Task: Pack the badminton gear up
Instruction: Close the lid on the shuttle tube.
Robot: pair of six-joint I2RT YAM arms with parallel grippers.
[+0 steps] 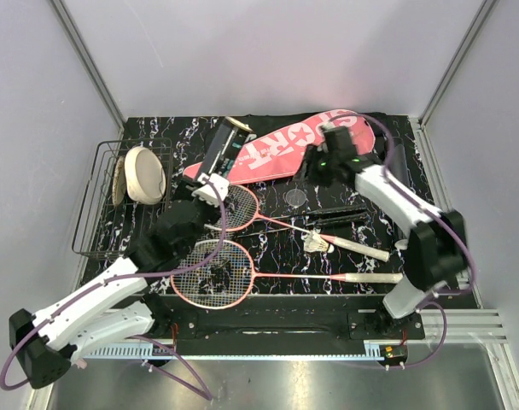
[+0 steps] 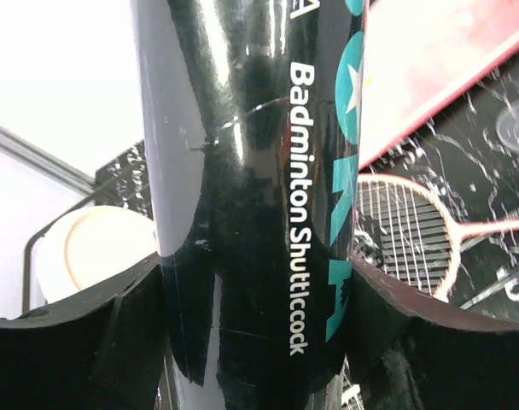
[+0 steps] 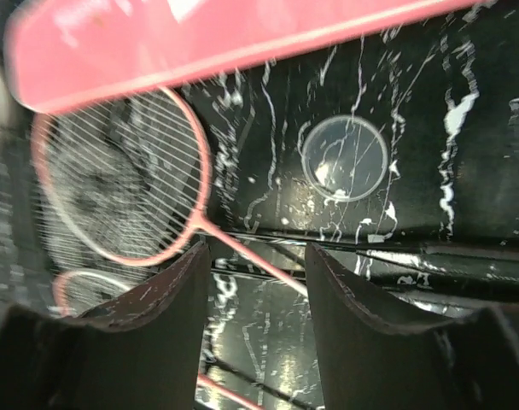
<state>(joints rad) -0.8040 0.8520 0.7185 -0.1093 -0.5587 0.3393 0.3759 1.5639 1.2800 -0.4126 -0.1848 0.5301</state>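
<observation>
The badminton gear (image 1: 294, 275) is found spread loose over the worktop (image 1: 157, 130), so the packing is judged to be at an early stage. The pink "SPORT" racket case (image 1: 281, 149) is laid slantwise across the upper centre of the top view; whether it is open cannot be told. Both pink-framed rackets (image 1: 236, 207) are seen outside it, with their heads at centre left and their white handles pointed toward the lower right. The dark tube (image 1: 223, 147) is held off the surface at the upper centre left, just beside the case's left end. One white feather shuttlecock (image 1: 316, 243) is seen lying near the middle, by the upper racket's shaft, not yet in the tube. A clear round lid (image 1: 295, 197) is seen just above it.

Rackets, shuttlecock and lid are all judged yet to be stowed.

The left tool (image 2: 258, 282) is clamped on the tube, one finger pressed to each side of its printed wall. The right tool (image 3: 258, 256) is hung over the worktop below the case's right end. Its fingers are parted, nothing is gripped between them, and only a racket shaft and the worktop are seen through the gap.
</observation>
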